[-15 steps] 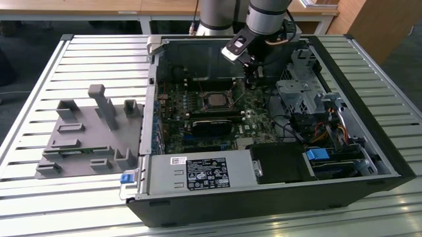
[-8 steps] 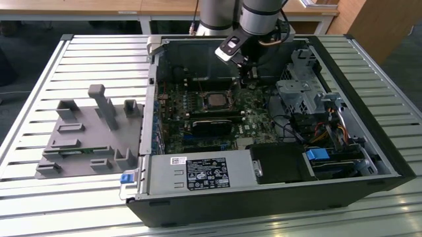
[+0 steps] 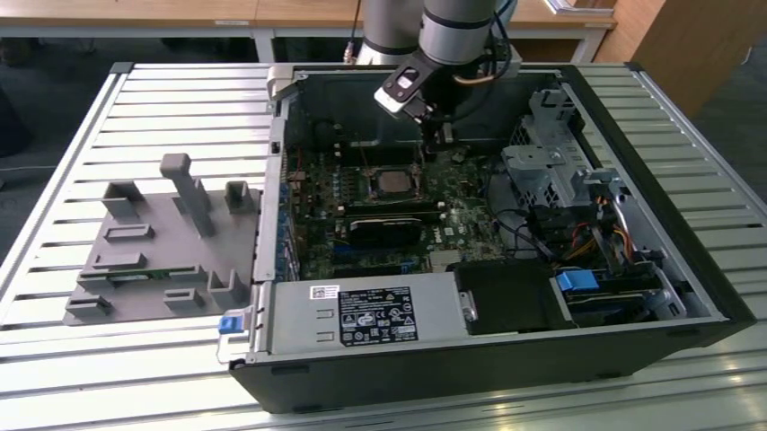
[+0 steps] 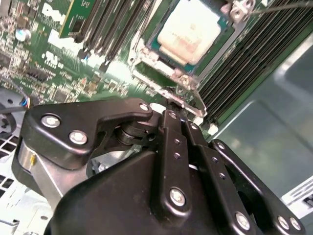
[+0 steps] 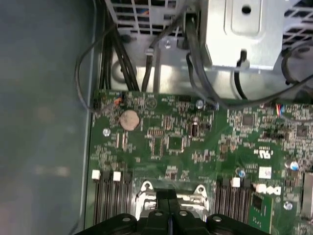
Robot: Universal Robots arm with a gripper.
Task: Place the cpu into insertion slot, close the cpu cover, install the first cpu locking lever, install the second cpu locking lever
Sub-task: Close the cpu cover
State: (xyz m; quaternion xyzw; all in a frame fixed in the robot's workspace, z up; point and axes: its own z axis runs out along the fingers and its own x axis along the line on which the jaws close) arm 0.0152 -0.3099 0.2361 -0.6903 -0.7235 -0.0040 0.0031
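The cpu [image 3: 392, 182] lies flat in the insertion slot [image 3: 391, 169] on the green board, its pale silvery face [image 4: 190, 29] showing. The silvery cpu cover [image 4: 213, 55] frames it and lies down around the chip. A thin metal lever rod [image 4: 286, 6] runs past the socket's corner. My gripper [image 3: 432, 145] hangs inside the case just beyond the socket, toward the exterior view's right. Its black fingers are pressed together, and the tip [image 4: 177, 108] sits at the cover's edge tab. In the first wrist view the shut fingers [image 5: 169, 196] stand over the socket's metal rim [image 5: 171, 187].
Long black memory slots [image 4: 244, 58] flank the socket. A black graphics card [image 3: 386, 229] lies in front of it, and a power supply [image 3: 359, 314] closes the case's near side. The drive cage and cables [image 3: 545, 171] crowd the exterior view's right. A grey fixture [image 3: 168, 238] sits on the slatted table.
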